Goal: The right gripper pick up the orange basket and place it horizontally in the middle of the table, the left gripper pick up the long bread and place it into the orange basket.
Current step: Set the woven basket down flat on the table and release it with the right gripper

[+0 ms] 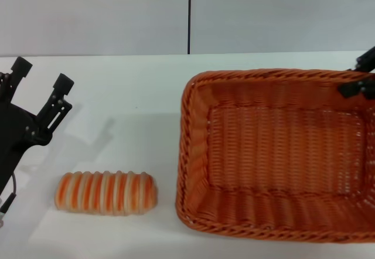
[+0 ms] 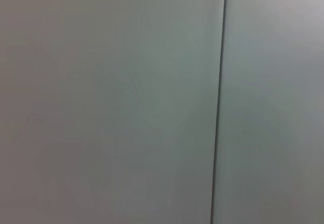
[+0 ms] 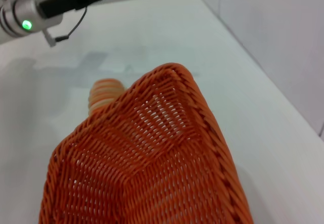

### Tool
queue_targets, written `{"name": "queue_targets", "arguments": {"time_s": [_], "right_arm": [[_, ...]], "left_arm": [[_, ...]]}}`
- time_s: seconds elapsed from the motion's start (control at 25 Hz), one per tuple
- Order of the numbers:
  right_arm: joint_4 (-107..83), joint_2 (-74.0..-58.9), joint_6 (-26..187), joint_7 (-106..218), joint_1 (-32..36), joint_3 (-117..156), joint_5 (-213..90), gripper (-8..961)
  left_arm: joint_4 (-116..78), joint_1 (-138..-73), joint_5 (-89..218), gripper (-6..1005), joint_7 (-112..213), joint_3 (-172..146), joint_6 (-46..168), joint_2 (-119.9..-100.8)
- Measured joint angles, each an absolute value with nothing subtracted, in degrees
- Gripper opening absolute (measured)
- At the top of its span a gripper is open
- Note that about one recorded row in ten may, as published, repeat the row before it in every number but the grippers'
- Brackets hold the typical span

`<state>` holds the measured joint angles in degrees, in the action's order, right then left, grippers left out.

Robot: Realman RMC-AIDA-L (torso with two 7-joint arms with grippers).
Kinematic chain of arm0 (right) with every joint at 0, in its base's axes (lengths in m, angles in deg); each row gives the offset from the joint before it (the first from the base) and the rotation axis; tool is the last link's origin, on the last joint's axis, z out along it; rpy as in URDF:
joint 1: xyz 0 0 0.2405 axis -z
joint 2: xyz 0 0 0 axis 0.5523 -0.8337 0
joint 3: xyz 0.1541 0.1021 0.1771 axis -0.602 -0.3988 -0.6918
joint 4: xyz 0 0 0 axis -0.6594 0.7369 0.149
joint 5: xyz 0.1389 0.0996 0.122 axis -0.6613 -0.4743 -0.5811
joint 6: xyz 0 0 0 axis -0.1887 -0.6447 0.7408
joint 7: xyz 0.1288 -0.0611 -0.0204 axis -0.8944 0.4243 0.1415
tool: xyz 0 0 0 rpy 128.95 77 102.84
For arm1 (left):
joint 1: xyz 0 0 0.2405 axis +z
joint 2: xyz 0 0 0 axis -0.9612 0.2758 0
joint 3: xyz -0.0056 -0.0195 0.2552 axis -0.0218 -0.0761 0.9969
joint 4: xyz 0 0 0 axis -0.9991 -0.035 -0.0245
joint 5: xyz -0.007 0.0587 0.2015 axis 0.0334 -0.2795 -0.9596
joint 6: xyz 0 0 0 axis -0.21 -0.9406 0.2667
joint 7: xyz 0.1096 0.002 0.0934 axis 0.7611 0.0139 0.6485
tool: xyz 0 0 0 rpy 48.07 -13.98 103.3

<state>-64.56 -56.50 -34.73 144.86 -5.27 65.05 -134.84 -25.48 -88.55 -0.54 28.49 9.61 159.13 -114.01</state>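
Black left hand (image 1: 40, 84), blocky fingertips (image 1: 62, 82)

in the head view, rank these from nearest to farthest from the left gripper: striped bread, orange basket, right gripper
1. The striped bread, just below and to the right of the left gripper, on the table's left side.
2. The orange basket, across the table's middle and right.
3. The right gripper, at the basket's far right corner.

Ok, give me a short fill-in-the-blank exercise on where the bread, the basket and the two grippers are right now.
1. The long bread lies on the ____, outside the orange basket.
2. In the head view, the long bread is to the ____ of the orange basket.
3. The left gripper has its fingers ____, above and apart from the bread.
4. The right gripper is at the basket's far ____ corner.

Missing words: table; left; open; right
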Motion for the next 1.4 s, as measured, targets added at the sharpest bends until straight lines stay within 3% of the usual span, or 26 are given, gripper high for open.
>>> {"name": "queue_targets", "arguments": {"time_s": [0.28,0.44,0.64,1.4], "right_arm": [[-58.9,-58.00,-32.5,149.3,-9.3,65.3,-132.8,154],[-57.4,-60.59,-30.7,151.7,-10.2,65.8,-131.1,154],[-57.3,-62.65,-28.4,152.7,-11.3,66.0,-127.7,154],[-57.3,-65.34,-21.1,157.1,-12.2,65.1,-127.3,286]], "left_arm": [[-26.6,-88.5,-0.6,741,28.5,9.6,158.5,-114.03],[-26.6,-88.5,-0.8,739,28.5,10.0,158.2,-113.98],[-26.6,-88.6,-0.8,737,28.5,10.2,158.2,-113.95],[-26.6,-88.9,-0.9,728,27.0,10.3,158.1,-114.11]]}}
